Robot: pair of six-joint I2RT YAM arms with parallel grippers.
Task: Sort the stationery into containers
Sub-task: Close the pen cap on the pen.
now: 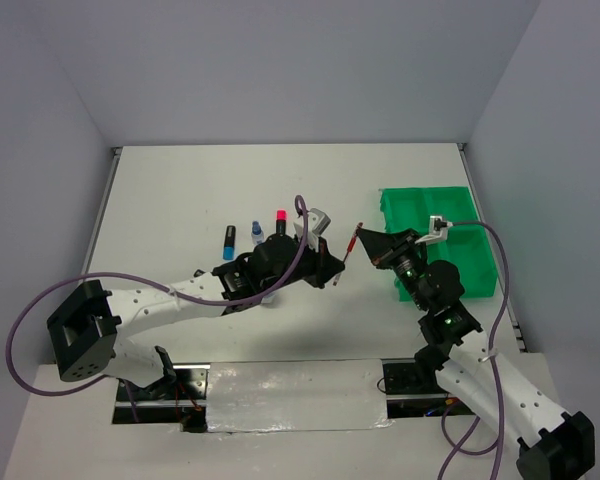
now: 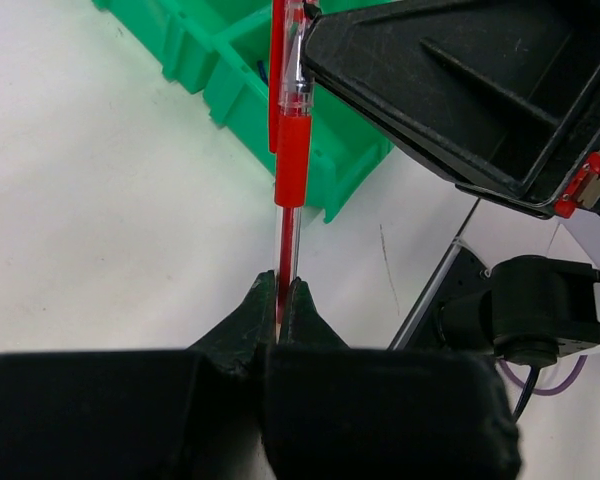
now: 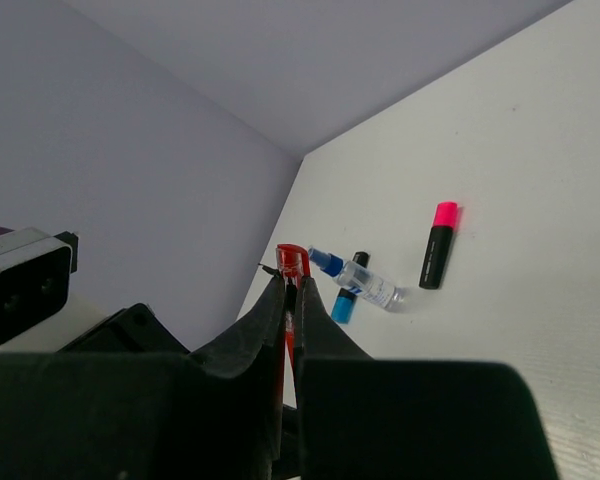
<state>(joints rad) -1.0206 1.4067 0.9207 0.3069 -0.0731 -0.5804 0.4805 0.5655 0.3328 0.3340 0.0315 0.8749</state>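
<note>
From above, the arms come in from 7 and 5 o'clock and meet just right of the middle of the table (image 1: 180, 190).

The left gripper (image 2: 280, 297) has its jaws clamped on the pen (image 1: 348, 255), pinching the clear lower barrel below the red grip. The pen is tilted, with its lower end toward 7 o'clock and its upper end toward 1 o'clock.

The right gripper (image 3: 291, 296) is also clamped on the pen, at the upper end, and a short red tip sticks out past its fingertips. Both grippers therefore hold the one pen, the left low and the right high, with their fingertips near each other but not touching.

The tray (image 1: 425, 190) sits at 3 o'clock from the pen. Its green walls are partly hidden behind the right gripper and wrist. The pen is outside the tray, just beside its left wall.

Three things lie in a short row on the table at 10 to 11 o'clock from the left gripper. From left to right they are the blue highlighter (image 1: 228, 243), the bottle (image 1: 257, 233) and the pink highlighter (image 1: 280, 219). They lie close together and well apart from the tray.
</note>
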